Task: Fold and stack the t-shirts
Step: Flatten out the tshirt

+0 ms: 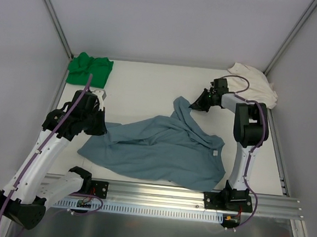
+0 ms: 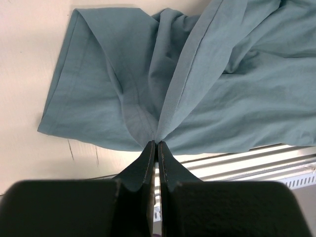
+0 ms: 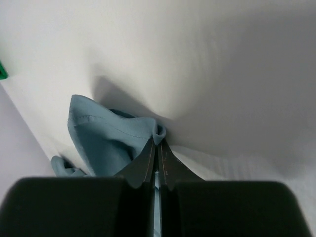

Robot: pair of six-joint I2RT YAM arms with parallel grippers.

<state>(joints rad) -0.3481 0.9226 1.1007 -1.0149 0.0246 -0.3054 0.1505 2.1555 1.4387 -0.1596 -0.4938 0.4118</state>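
Far left corner of the table (image 1: 150,85): green tee (image 1: 89,69), bunched in a loose heap by the left wall, well apart from both grippers.

Next, the left gripper (image 1: 102,126), raised over the left side of the table, sits at the left edge of the blue-grey tee (image 1: 161,151). In the left wrist view the left gripper (image 2: 157,144) has its fingers pressed together, clamped on a pinch of the tee (image 2: 197,89). Cloth fans out from the tips. A hem band runs up and away from the pinch, and a sleeve-like flap lies flat on the table to the left. The metal rail (image 2: 247,163) shows just past the cloth's near edge.

Centre: the blue-grey tee is unfolded, spread wide but rumpled, with creases running across it. Its near edge lies close to the rail (image 1: 158,191). A small white neck tag (image 1: 214,153) faces up on its right part. One strip of cloth is pulled up and back toward the right gripper.

Right of centre and farther back is the right gripper (image 1: 197,104), pointing left. In the right wrist view the right gripper (image 3: 158,142) has its fingers closed on a small fold of the tee (image 3: 98,136). The rest of the cloth drapes down to the left with a stitched hem showing.

Far right corner: cream tee (image 1: 257,82), crumpled against the wall behind the right arm, apart from the other two tees.
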